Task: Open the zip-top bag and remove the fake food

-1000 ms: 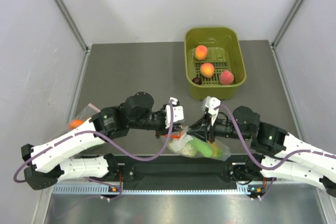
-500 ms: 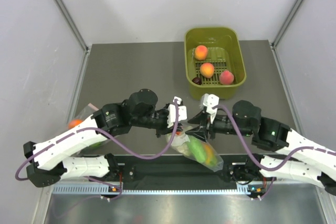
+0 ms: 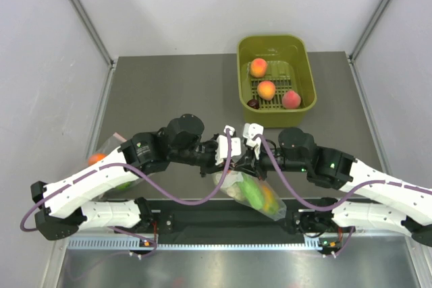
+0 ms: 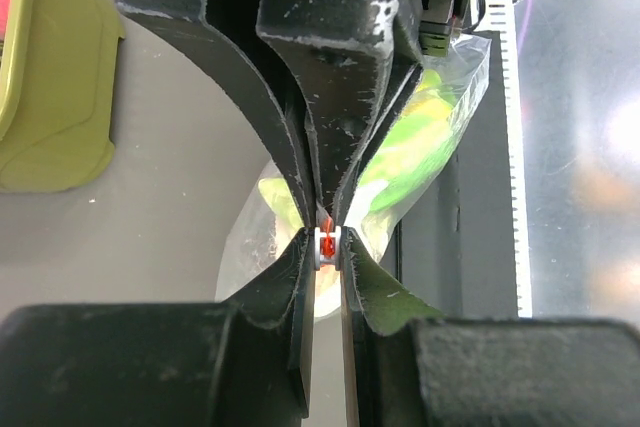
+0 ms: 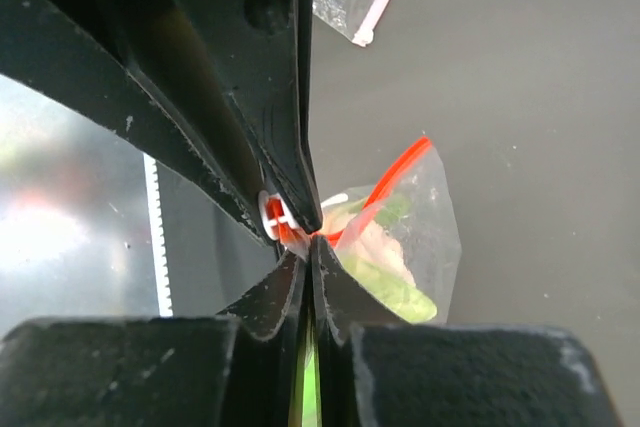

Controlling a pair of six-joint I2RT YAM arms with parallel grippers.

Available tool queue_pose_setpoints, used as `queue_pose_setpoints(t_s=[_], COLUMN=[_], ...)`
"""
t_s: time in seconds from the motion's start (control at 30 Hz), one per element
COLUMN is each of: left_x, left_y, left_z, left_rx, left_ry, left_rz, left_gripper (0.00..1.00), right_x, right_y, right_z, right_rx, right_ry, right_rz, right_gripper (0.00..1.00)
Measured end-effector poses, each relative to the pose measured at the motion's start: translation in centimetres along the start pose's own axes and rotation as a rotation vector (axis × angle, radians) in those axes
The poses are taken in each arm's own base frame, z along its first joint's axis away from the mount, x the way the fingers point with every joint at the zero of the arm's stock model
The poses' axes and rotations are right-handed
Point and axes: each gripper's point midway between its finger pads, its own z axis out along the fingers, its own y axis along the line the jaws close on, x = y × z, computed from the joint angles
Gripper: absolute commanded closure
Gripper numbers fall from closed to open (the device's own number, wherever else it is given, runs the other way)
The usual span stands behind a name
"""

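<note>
The zip-top bag (image 3: 255, 195) hangs in the air between my two arms, above the table's near edge, its orange-red zip strip (image 5: 395, 175) at the top. Through the clear plastic I see the fake food: a green piece (image 3: 252, 191), a yellow-orange piece (image 3: 269, 201) and a white piece (image 3: 233, 191). My left gripper (image 4: 327, 247) is shut on the white slider (image 4: 326, 244) of the strip. My right gripper (image 5: 310, 247) is shut on the bag's top edge right beside that slider (image 5: 272, 214). The two pairs of fingertips nearly touch, left gripper (image 3: 230, 160) against right gripper (image 3: 244, 161).
A yellow-green basket (image 3: 273, 118) at the back right holds three peaches (image 3: 266, 90) and a small dark plum (image 3: 252, 104). A second clear bag (image 3: 108, 154) with a pale pink strip lies at the table's left edge. A metal rail (image 3: 202, 241) runs along the front.
My right gripper let go of the bag, moved left to the left gripper and shut on the bag's top beside the slider. The bag swung down to hang below the grippers.
</note>
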Motion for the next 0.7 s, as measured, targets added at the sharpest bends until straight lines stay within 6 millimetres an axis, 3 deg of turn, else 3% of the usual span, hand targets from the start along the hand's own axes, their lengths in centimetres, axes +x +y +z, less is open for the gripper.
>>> queue_pose_setpoints(t_s=[0.43, 0.7], left_x=[-1.5, -1.0], left_y=[0.6, 0.6], left_z=[0.6, 1.7], left_rx=[-0.010, 0.014], left_ry=[-0.050, -0.026], left_rz=[0.022, 0.011], left_gripper=[1.00, 1.00], right_x=[-1.3, -0.8], right_y=[-0.3, -0.3], right_z=[-2.2, -2.8], right_rx=[0.044, 0.049], right_ry=[-0.116, -0.127], right_rz=[-0.025, -0.027], right_gripper=[1.00, 1.00])
